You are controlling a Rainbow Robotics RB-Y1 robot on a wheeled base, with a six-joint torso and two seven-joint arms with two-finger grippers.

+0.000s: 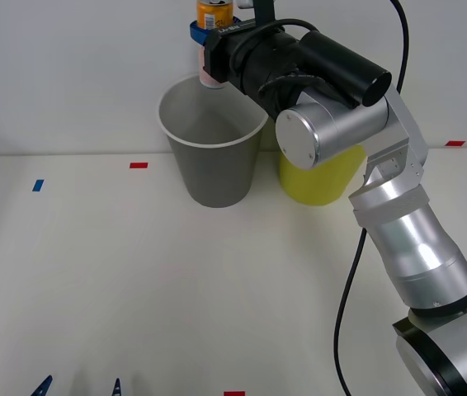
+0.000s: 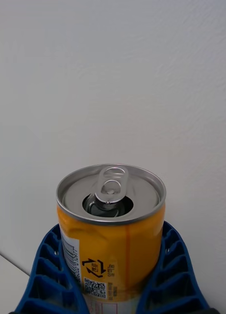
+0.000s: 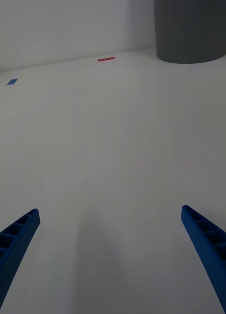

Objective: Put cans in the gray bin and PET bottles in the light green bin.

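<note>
Front view, table: white tabletop (image 1: 134,280) bearing small red and blue tape marks, with both bins at its far side.
Gray bin: tall round tapered gray bucket with a white rim (image 1: 212,148), upright, mouth open and pale inside; nothing visible in the part of its interior that shows.
Light green bin: yellow-green bucket of like size (image 1: 320,177), just beside the gray one on the robot's right, largely hidden by the right arm's silver joint; its rim and contents cannot be judged.
Right gripper: blue ribbed fingers (image 1: 210,31) closed around the can, raised over the mouth of the gray bin, the arm reaching across from the right.
Can: small orange drink can with silver top and pull tab (image 2: 112,230), upright, long axis vertical, tab opening facing up, clamped between the two fingers.
Key relation: gray bin mouth lies below the held can, which is ready to drop in.
Left gripper: blue fingers (image 3: 113,255) spread wide, holding nothing, low over the bare near table, well apart from both bins.
</note>
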